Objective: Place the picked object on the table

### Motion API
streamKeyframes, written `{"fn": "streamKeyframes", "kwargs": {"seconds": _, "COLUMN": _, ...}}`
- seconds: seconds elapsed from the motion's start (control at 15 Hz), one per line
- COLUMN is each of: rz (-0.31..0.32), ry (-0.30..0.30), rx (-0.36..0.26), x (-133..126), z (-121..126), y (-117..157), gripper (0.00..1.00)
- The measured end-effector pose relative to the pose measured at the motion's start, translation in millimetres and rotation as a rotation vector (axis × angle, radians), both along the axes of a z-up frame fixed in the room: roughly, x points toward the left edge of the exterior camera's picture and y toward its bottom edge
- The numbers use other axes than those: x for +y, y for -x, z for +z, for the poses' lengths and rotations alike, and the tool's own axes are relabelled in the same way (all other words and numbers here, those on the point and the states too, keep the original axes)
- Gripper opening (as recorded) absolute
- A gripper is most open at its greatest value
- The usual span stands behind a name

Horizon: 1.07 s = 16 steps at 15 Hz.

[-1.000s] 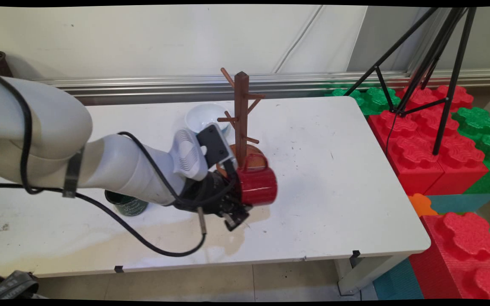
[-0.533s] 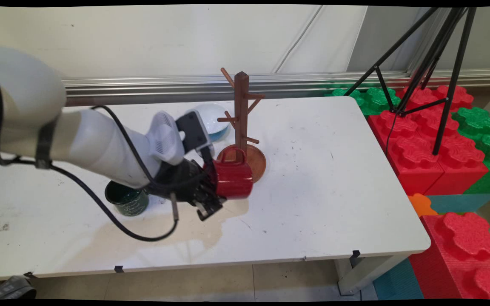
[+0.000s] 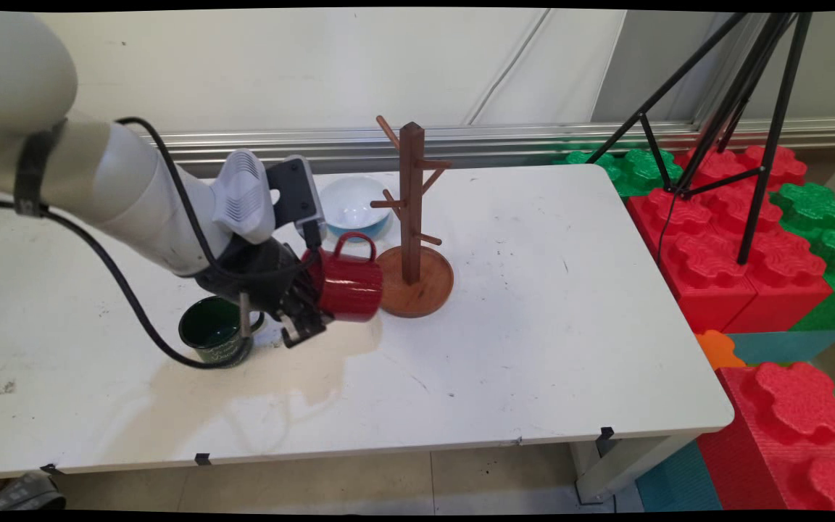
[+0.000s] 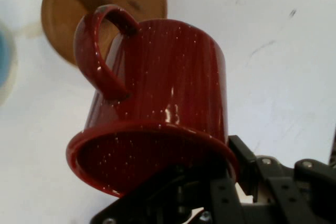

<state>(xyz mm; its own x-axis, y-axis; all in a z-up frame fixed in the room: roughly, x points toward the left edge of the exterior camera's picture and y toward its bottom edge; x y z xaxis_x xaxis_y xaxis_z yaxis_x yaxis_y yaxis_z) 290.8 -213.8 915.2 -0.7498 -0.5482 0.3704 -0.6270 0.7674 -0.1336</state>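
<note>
Red mug [image 3: 349, 284] held sideways, rim clamped by end effector [image 3: 305, 308]

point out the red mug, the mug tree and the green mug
red mug [image 3: 349, 286], main view, on its side wall.
mug tree [image 3: 411, 196], main view, on its upright post.
green mug [image 3: 209, 330], main view, on its dark inside.

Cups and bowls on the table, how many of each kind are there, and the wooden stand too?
Cups: 2, a red cup held sideways in the tool and a green cup standing on the table
Bowls: 1, a white bowl
Wooden stands: 1, the cup stand
Total: 4
</note>
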Motion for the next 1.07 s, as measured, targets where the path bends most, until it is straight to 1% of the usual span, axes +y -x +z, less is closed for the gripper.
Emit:
{"fn": "streamKeyframes", "kwargs": {"seconds": 0.2, "rz": -0.011, "ry": -0.02, "rx": -0.073, "x": -12, "z": 5, "y": -8, "gripper": 0.0}}
{"fn": "streamKeyframes", "kwargs": {"seconds": 0.33, "rz": -0.015, "ry": -0.041, "rx": -0.127, "x": -22, "z": 3, "y": -11, "gripper": 0.0}}
{"fn": "streamKeyframes", "kwargs": {"seconds": 0.47, "rz": -0.019, "ry": -0.054, "rx": -0.159, "x": -29, "z": 0, "y": -11, "gripper": 0.0}}
{"fn": "streamKeyframes", "kwargs": {"seconds": 0.87, "rz": -0.021, "ry": -0.106, "rx": -0.264, "x": -56, "z": -21, "y": -4, "gripper": 0.0}}
{"fn": "streamKeyframes", "kwargs": {"seconds": 1.07, "rz": -0.016, "ry": -0.134, "rx": -0.307, "x": -65, "z": -30, "y": 1, "gripper": 0.0}}
